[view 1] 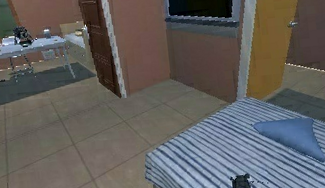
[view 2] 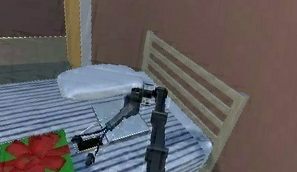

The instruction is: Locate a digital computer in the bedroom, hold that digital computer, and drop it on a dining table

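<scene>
Green box (view 2: pixel 38 156) on bed (view 2: pixel 1 104) near pincer (view 2: pixel 86 143)

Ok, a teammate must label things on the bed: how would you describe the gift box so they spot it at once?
Find the bed with the striped cover and slatted wooden headboard. On the cover, at the arm side view's lower left, sits the gift box. It is bright green with a red bow on top, unlike the pale pillow by the headboard.
</scene>
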{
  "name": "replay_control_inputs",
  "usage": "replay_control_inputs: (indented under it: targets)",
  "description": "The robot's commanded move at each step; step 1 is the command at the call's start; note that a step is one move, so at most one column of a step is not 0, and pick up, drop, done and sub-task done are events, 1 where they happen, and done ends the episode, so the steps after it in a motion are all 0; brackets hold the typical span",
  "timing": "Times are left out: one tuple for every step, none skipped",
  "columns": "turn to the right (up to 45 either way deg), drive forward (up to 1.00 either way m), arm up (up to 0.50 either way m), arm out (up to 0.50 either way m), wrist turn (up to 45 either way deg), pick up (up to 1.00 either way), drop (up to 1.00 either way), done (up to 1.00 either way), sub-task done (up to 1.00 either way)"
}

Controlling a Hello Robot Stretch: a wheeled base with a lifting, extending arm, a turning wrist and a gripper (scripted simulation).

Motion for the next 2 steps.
replay_control_inputs:
  targets:
    - [0.0,0.00,0.00,0.00,45.0,0.00,0.00,0.00,0.00]
    - [0.0,0.00,0.00,0.00,45.0,0.00,0.00,0.00,0.00]
